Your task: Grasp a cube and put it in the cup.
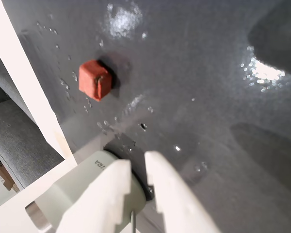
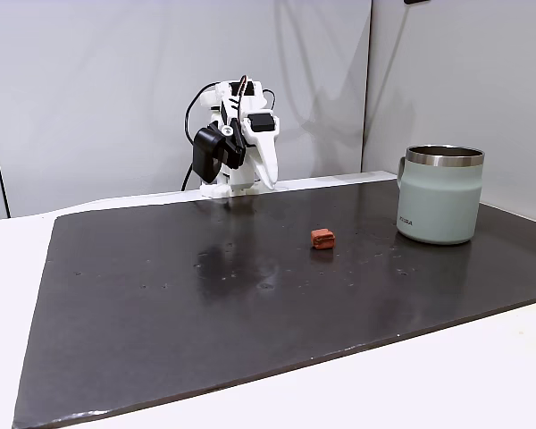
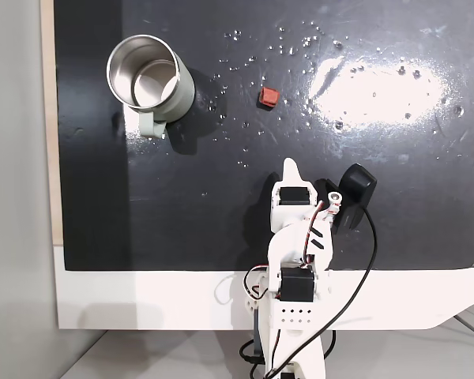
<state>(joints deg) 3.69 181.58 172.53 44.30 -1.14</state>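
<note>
Reddish-brown and small, one cube (image 3: 268, 97) lies on the dark mat (image 3: 395, 205) that covers most of the white desk (image 3: 142, 304). It is the single block in sight, and it sits loose on the mat, touching neither the mug nor the arm. In the low fixed view the cube (image 2: 322, 238) rests near the middle of the mat, to the left of the cup (image 2: 439, 195) and well apart from it.

One cup (image 3: 154, 87) stands upright on the mat, pale sage-green with a bare steel rim and a side handle. Seen from above, its steel interior holds nothing. Small dark lettering sits near its base in the low fixed view.

One white arm (image 3: 299, 260) is folded up at the mat's edge, with a black camera (image 3: 354, 189) mounted beside it. Its end effector (image 3: 291, 169) points toward the cube but stays clear of it. In the wrist view the end effector (image 1: 138, 167) shows two white fingers nearly together, a narrow gap between their tips, clamped on nothing. The cube (image 1: 94, 79) lies beyond them, up and to the left in that view. Water droplets and glare speckle the mat around it.
</note>
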